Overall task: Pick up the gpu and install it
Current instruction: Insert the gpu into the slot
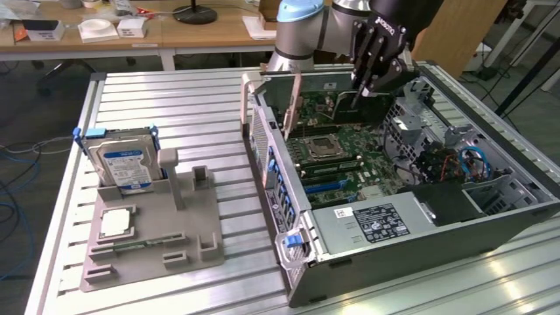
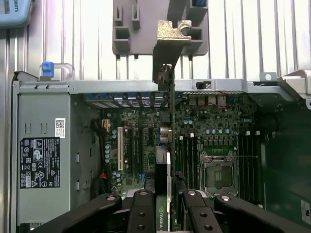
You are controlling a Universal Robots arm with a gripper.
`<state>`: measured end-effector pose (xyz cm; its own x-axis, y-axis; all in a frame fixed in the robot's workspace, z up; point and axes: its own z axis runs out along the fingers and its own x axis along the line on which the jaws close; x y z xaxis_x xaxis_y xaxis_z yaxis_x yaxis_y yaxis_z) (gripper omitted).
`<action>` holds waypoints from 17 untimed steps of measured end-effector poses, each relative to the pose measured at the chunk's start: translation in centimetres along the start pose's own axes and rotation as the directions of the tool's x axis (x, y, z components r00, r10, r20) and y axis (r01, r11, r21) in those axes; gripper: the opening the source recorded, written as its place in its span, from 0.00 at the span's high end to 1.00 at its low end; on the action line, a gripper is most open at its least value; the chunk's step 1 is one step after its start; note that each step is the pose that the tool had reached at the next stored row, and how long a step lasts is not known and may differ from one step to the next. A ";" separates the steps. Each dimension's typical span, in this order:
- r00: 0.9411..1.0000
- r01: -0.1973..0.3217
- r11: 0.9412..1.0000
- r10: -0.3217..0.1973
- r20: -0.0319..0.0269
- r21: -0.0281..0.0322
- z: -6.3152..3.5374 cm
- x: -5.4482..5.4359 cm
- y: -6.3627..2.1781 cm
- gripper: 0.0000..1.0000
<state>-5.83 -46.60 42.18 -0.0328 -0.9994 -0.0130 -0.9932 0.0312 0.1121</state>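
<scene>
Currently, exterior view, left to right: drive (image 1: 125, 164) standing in holder (image 1: 149, 243), well apart from the work; open case (image 1: 437, 256); gpu (image 1: 324, 92) on edge above the board (image 1: 350, 151), my claw (image 1: 368, 82) pinching its far end. Step, as I judge: install, card in the air, not yet seated. Long axis runs from claw to bracket (image 2: 172, 34), which points at the case's rear wall. Seating calls for card edge square over a slot and bracket in line with the rear opening.
</scene>
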 end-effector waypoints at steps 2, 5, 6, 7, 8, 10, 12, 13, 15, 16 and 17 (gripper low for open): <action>1.000 0.000 1.000 0.000 0.000 0.000 0.00 0.0 0.00 0.74; 1.000 0.002 1.000 -0.002 0.000 0.000 -0.01 0.0 -0.09 0.74; 1.000 0.004 1.000 -0.004 0.000 0.000 -0.02 -0.1 -0.20 0.74; 1.000 0.005 1.000 -0.005 0.000 0.000 -0.04 -0.1 -0.35 0.74; 1.000 0.005 1.000 -0.005 0.001 0.000 -0.05 -0.2 -0.52 0.74; 1.000 0.006 1.000 -0.006 0.003 0.000 -0.08 -0.3 -0.83 0.74; 1.000 0.008 1.000 -0.008 0.004 0.000 -0.11 -0.4 -1.15 0.74; 1.000 0.008 1.000 -0.008 0.006 0.000 -0.12 -0.5 -1.33 0.74; 1.000 0.007 1.000 -0.007 0.009 0.000 -0.16 -0.6 -1.80 0.74; 1.000 0.004 1.000 -0.004 0.012 0.000 -0.14 -0.6 -1.89 0.74; 1.000 -0.004 1.000 0.004 0.014 0.000 -0.12 -0.6 -1.90 0.74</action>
<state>-3.90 -46.03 42.09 -0.0381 -0.9989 -0.0268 -0.9931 0.0348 0.1119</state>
